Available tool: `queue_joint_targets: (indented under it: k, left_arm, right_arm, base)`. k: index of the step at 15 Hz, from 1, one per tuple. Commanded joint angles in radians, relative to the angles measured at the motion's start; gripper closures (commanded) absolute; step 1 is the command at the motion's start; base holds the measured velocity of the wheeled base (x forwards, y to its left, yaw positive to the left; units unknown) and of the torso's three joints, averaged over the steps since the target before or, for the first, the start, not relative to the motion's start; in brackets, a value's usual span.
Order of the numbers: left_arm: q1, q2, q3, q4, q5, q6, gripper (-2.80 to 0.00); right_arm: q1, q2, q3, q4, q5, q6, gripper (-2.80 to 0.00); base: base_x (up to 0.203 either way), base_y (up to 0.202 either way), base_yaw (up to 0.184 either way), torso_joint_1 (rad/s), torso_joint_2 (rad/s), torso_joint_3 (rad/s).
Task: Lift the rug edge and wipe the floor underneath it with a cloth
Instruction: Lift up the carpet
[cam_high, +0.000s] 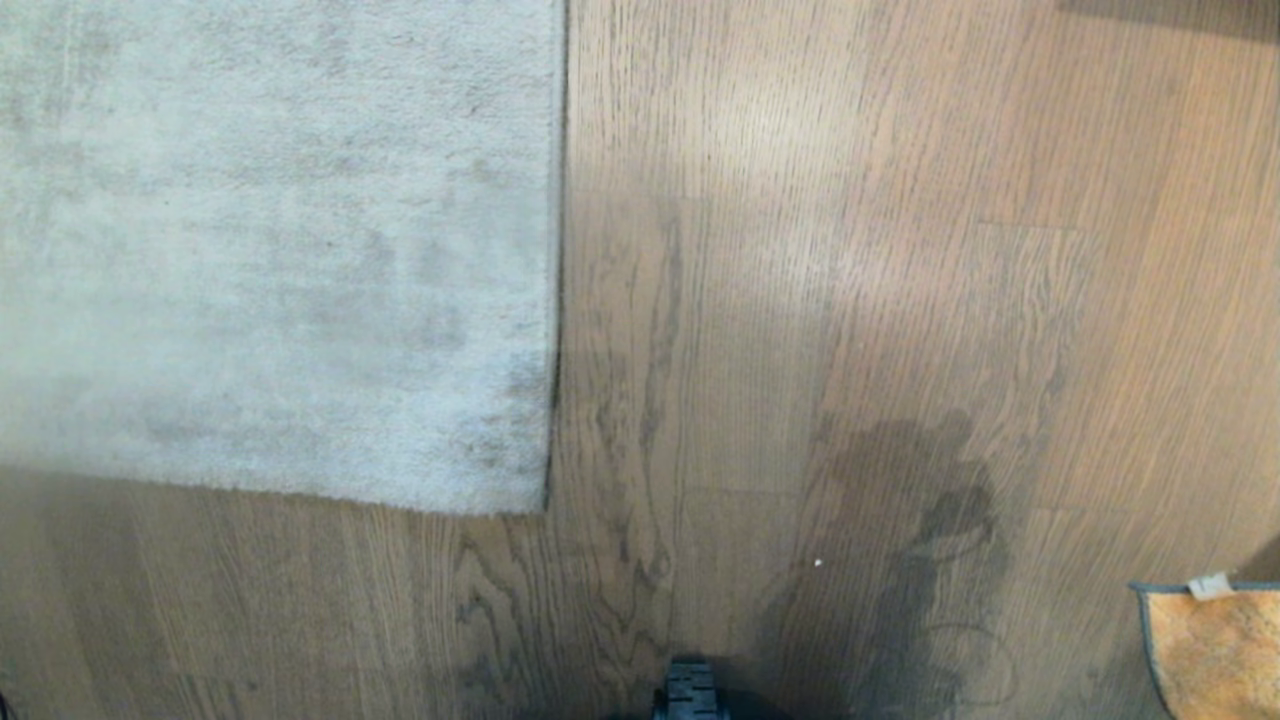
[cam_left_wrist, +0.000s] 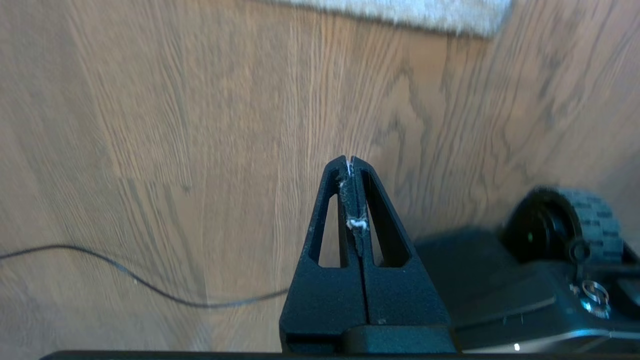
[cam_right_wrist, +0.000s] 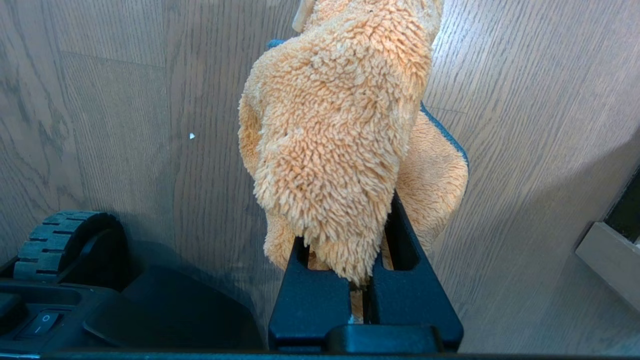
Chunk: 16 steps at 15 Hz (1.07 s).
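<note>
Right hand (cam_right_wrist: 365, 280) clamped on orange cloth (cam_right_wrist: 335, 140), left hand (cam_left_wrist: 352, 167) closed empty above floor (cam_left_wrist: 175, 125)

Rug edge (cam_high: 555, 300) flat on the floor (cam_high: 800, 300), cloth (cam_high: 1215, 650) far right.

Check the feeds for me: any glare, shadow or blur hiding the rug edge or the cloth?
Head view: a pale glare patch on the floor and a dark shadow lower right; the rug edge reads clearly. Left wrist view: floor streaked with blur, shut left gripper sharp. Right wrist view: sharp, the cloth is well lit and covers the right gripper.
</note>
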Motion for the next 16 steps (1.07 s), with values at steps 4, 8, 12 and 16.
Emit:
queue_joint_targets:
  k: [4,8,12,16]
  left_arm:
    - [-0.037,0.106,-0.005,0.002,0.000,-0.001,0.00]
    - [-0.043,0.294,-0.097,-0.002,-0.001,-0.004,0.00]
    - [-0.057,0.480,-0.174,-0.095,-0.068,-0.005,0.00]
    - [-0.128,0.728,-0.218,-0.305,-0.090,-0.005,0.00]
  right_arm:
    - [0.000,0.001,0.000,0.000,0.001,-0.001,0.00]
    - [0.000,0.001,0.000,0.000,0.001,-0.001,0.00]
    - [0.000,0.001,0.000,0.000,0.001,-0.001,0.00]
    - [0.000,0.001,0.000,0.000,0.001,-0.001,0.00]
  base:
    - [0.000,0.000,0.000,0.000,0.00,0.000]
    - [0.000,0.000,0.000,0.000,0.00,0.000]
    - [0.000,0.000,0.000,0.000,0.00,0.000]
    - [0.000,0.000,0.000,0.000,0.00,0.000]
